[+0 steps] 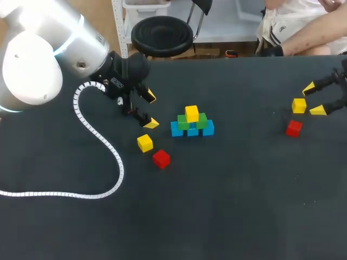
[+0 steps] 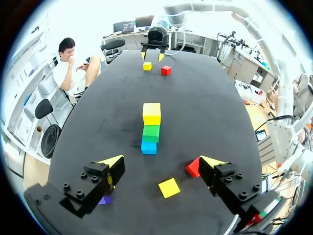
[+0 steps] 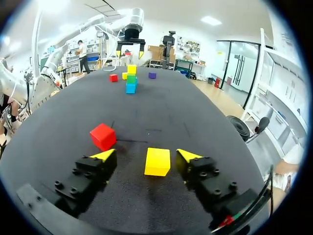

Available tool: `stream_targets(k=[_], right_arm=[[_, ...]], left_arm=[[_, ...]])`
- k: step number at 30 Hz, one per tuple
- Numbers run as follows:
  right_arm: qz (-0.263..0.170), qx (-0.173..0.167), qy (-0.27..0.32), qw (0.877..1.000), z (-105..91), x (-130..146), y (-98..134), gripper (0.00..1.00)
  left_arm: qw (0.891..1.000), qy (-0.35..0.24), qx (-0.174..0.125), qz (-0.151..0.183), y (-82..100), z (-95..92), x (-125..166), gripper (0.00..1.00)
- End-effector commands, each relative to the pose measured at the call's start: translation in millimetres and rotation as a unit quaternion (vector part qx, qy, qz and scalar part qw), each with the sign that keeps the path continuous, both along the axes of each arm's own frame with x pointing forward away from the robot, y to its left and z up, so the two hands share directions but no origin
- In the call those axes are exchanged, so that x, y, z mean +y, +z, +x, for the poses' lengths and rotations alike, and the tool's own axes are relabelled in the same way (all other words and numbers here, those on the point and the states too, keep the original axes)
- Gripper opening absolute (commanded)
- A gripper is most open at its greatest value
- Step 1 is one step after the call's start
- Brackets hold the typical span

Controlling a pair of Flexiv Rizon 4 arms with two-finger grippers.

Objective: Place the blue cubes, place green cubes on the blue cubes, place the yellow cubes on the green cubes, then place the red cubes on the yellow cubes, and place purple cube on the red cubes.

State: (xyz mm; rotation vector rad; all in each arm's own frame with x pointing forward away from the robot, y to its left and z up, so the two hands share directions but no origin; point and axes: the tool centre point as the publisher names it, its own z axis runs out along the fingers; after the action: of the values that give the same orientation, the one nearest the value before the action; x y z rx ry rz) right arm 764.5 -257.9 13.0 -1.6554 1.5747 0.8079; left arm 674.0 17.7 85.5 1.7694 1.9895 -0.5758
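Note:
A pyramid stands mid-table: blue cubes (image 1: 192, 131) below, green cubes (image 1: 183, 122) on them, one yellow cube (image 1: 191, 114) on top. My left gripper (image 1: 150, 110) hangs open just left of it, with a loose yellow cube (image 1: 145, 143) and a red cube (image 1: 161, 158) nearby. In the left wrist view a purple cube (image 2: 103, 199) peeks out under one finger. At the far right my right gripper (image 3: 146, 156) is open around another yellow cube (image 3: 157, 161), with a gap on each side. A second red cube (image 3: 102, 136) lies beside it.
A white coiled cable (image 1: 103, 146) from my left arm trails across the left part of the black table (image 1: 227, 206).

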Motion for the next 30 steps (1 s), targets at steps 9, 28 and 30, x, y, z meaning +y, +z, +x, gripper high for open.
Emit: stream_targets(k=[9,28,30], right_arm=[[0.005,0.019,0.020,1.000,26.0,-1.6,-16.9,1.00],[0.007,0.020,0.023,0.999,6.6,15.4,-16.8,0.00],[0.003,0.013,0.024,1.000,3.8,15.2,-12.5,0.00]], left_arm=[[1.000,-0.001,-0.001,-0.001,-0.4,0.2,0.9,1.00],[1.000,-0.001,-0.001,-0.001,-0.4,0.2,0.9,1.00],[1.000,-0.001,-0.001,-0.001,-0.4,0.2,0.9,1.00]])
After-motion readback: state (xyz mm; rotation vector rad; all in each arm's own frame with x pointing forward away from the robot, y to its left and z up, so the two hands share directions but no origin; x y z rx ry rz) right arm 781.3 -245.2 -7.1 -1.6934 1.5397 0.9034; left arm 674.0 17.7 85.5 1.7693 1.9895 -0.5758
